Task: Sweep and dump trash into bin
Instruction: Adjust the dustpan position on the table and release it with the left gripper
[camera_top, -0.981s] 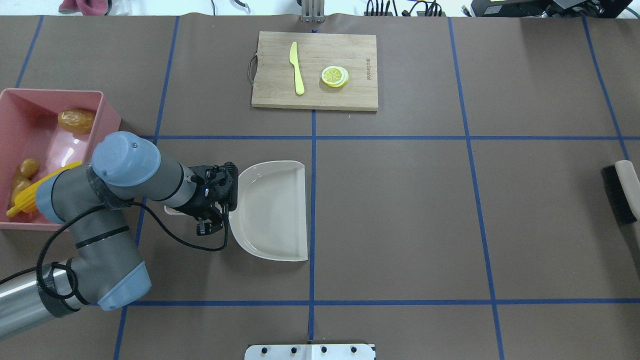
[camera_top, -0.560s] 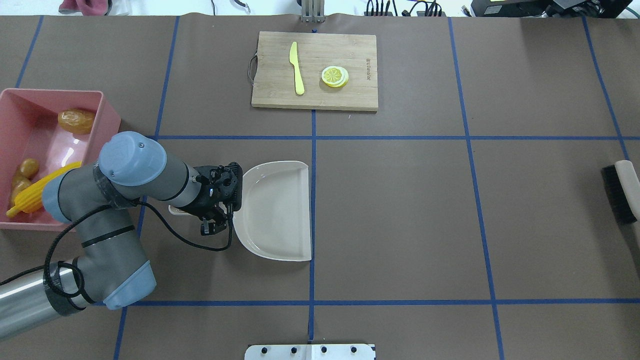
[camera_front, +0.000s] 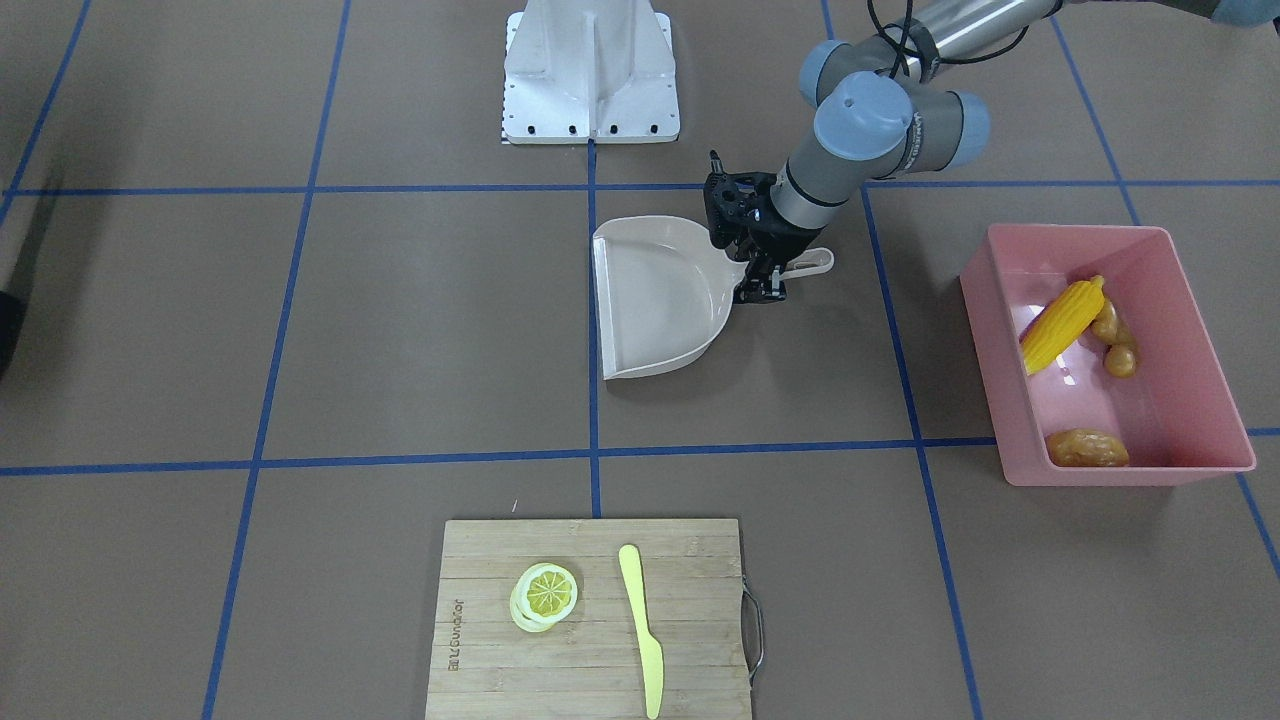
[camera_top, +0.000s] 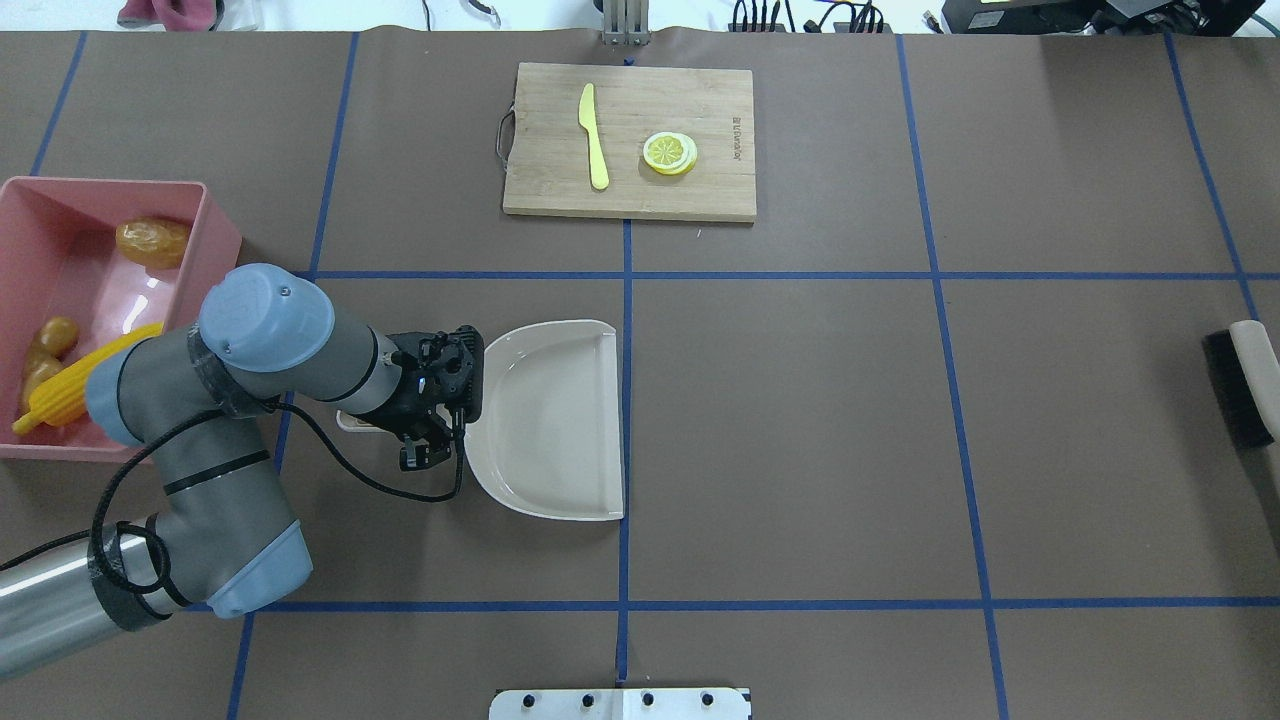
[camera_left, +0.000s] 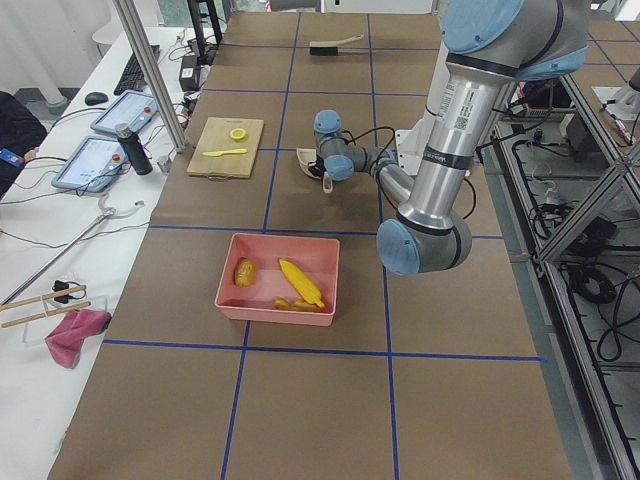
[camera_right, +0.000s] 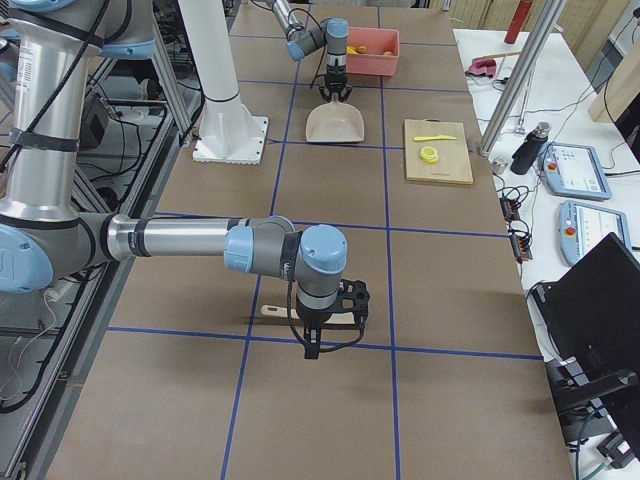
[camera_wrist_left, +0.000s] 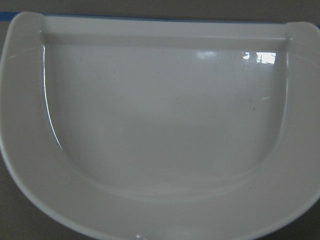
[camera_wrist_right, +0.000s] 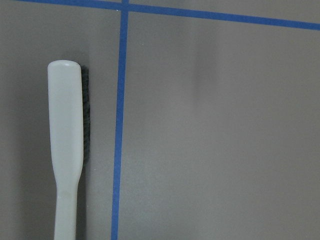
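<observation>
The pink bin (camera_top: 30, 195) stands at the table's left edge; it also shows in the front view (camera_front: 1150, 470). In it lie the yellow corn cob (camera_top: 60, 395), the brown potato (camera_top: 152, 240) and the tan ginger root (camera_top: 48, 345). The beige dustpan (camera_top: 550, 420) lies flat and empty near the table's middle, filling the left wrist view (camera_wrist_left: 160, 125). My left gripper (camera_top: 425, 430) is shut on its handle, just left of the pan. My right gripper (camera_right: 322, 335) hangs over the brush (camera_top: 1240, 385) at the right edge; I cannot tell if it is open or shut.
A wooden cutting board (camera_top: 700, 110) at the back centre holds a pale yellow knife (camera_top: 594, 135) and a lemon slice (camera_top: 670, 153). The robot's base plate (camera_top: 620, 703) is at the front centre. The brush handle (camera_wrist_right: 67, 150) is raised off the table.
My left arm has pushed the dustpan a little to the right, then held still. The trash in the bin and the brush have not moved.
</observation>
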